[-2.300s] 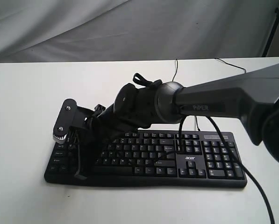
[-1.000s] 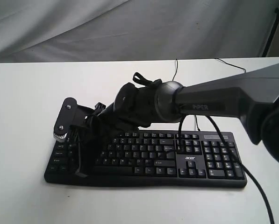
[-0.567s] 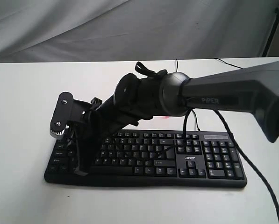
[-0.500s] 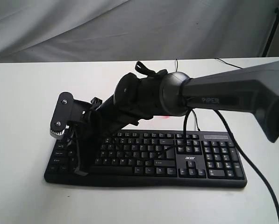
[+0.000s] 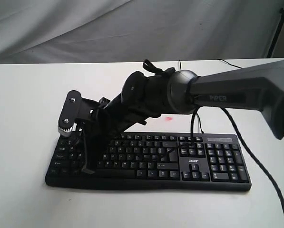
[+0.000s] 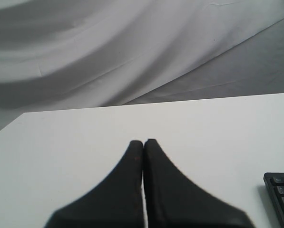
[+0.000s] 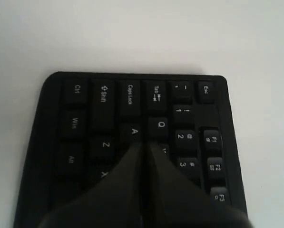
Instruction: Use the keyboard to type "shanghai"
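The black keyboard (image 5: 146, 159) with white legends lies across the white table (image 5: 23, 95), its "acer" logo (image 5: 193, 161) beside the number pad. My right arm reaches across to the keyboard's left end. The right gripper (image 5: 88, 168) is shut and points down at the keys there. In the right wrist view the shut right gripper (image 7: 142, 142) has its tips at the edge of the A key (image 7: 133, 131), next to Q (image 7: 161, 124); contact cannot be told. The left gripper (image 6: 143, 141) is shut over bare table, with a keyboard corner (image 6: 280, 190) beside it.
A thin black cable (image 5: 180, 71) runs from the keyboard's back toward the table's far edge. The arm's own thicker cable (image 5: 256, 161) hangs past the number pad. A small red spot (image 5: 169, 118) shows on the table. Grey cloth (image 5: 132, 28) hangs behind.
The right gripper has shifted to the right along the keyboard's left end, and its tips sit slightly higher in the exterior view than half a second ago. The keyboard has not moved.
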